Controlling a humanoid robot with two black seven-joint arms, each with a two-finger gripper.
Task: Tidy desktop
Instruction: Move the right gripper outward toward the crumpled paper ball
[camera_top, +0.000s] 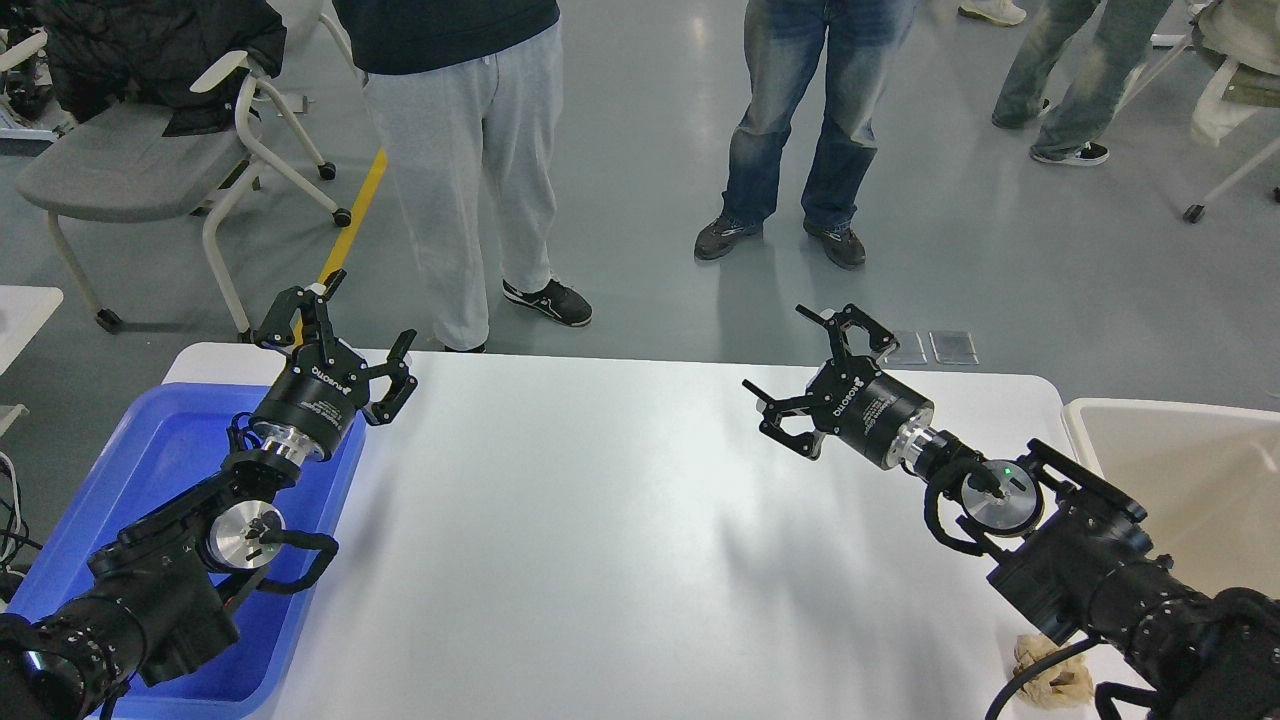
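Note:
The desktop (620, 520) is a wide white tabletop with rounded corners, filling the middle of the head view. My left gripper (362, 318) hangs over its far left corner, just beyond the blue tray, with fingers spread open and nothing between them. My right gripper (790, 360) hovers over the far right part of the desktop, also open and holding nothing. A crumpled beige scrap (1050, 675) lies on the desktop near the front right, partly hidden under my right arm.
A blue plastic tray (150, 470) stands on the left side under my left arm. A beige bin (1180, 470) sits off the right edge. People's legs (480, 200) and a grey chair (130, 160) stand on the floor beyond the far edge.

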